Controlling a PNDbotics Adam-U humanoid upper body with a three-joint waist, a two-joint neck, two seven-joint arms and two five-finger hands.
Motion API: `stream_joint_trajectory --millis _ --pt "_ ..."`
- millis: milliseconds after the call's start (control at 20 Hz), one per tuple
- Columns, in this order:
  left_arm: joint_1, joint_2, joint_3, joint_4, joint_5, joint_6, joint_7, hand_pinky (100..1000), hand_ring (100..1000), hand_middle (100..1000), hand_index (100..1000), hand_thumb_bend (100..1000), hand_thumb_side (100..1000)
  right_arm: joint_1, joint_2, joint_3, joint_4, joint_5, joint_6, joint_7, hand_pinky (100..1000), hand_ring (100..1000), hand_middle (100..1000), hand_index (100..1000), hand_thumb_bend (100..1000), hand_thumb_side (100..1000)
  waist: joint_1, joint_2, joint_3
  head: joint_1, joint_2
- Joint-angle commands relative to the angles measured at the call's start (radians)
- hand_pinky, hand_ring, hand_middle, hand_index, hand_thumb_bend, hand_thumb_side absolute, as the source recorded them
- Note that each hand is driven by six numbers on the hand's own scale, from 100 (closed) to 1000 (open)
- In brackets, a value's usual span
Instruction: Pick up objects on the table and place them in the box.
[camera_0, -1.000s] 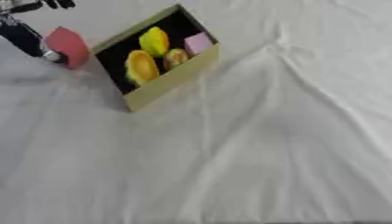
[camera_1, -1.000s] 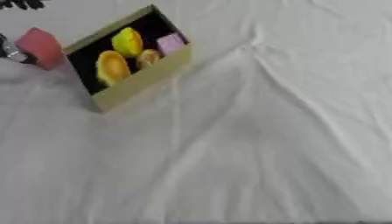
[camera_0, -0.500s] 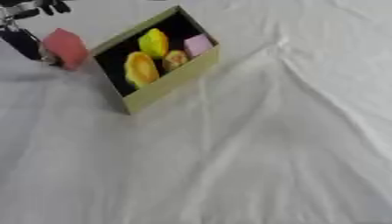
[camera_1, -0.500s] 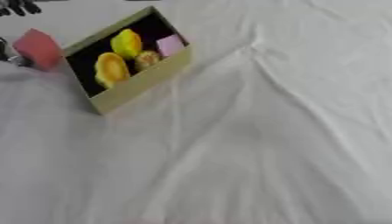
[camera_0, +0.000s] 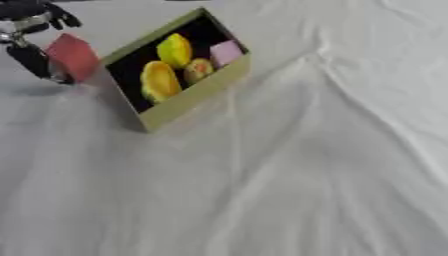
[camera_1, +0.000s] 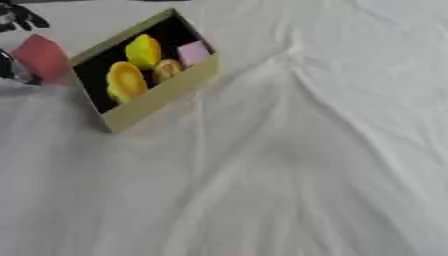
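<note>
At upper left, the left hand reaches around a red block just beside the box.

Compared with one second ago, the hand sits slightly lower, and the block is not yet over the opening; the box and its contents have not moved on the white cloth. The fingers are open around the block, reaching for it from the left side. Inside the box lie two yellow fruits, one small yellowish piece and a pink cube. No writing or label can be read on anything. The right hand does not show.
</note>
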Motion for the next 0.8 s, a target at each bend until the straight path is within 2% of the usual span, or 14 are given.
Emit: stream_joint_trajectory --millis 50,200,450,650,800 --pt "-0.024 0.017 0.016 0.006 -0.015 -0.001 0.002 838 843 825 883 658 100 -0.009 -0.023 -0.009 -0.015 -0.011 0.000 0.002 869 792 687 816 100 569 -0.001 -0.017 -0.004 0.006 -0.015" --pt "-0.028 0.010 0.019 0.026 -0.037 0.003 -0.002 834 843 825 878 647 100 -0.009 -0.022 -0.010 -0.015 -0.016 -0.001 0.002 869 790 685 815 100 568 0.001 -0.014 -0.009 0.008 -0.018" --pt "-0.037 -0.001 0.022 0.045 -0.075 -0.003 0.010 812 827 808 861 566 100 -0.008 -0.019 -0.010 -0.015 -0.022 0.000 0.005 869 789 682 814 100 577 0.002 -0.010 -0.014 0.011 -0.022" --pt "-0.041 -0.004 0.022 0.052 -0.100 -0.009 0.018 805 824 803 863 611 100 -0.007 -0.017 -0.010 -0.015 -0.025 0.001 0.006 870 787 679 813 100 583 0.004 -0.009 -0.016 0.011 -0.024" --pt "-0.043 -0.004 0.023 0.054 -0.122 -0.012 0.024 805 825 802 862 611 100 -0.006 -0.016 -0.010 -0.015 -0.028 0.002 0.007 870 786 677 813 100 588 0.005 -0.008 -0.018 0.012 -0.026"
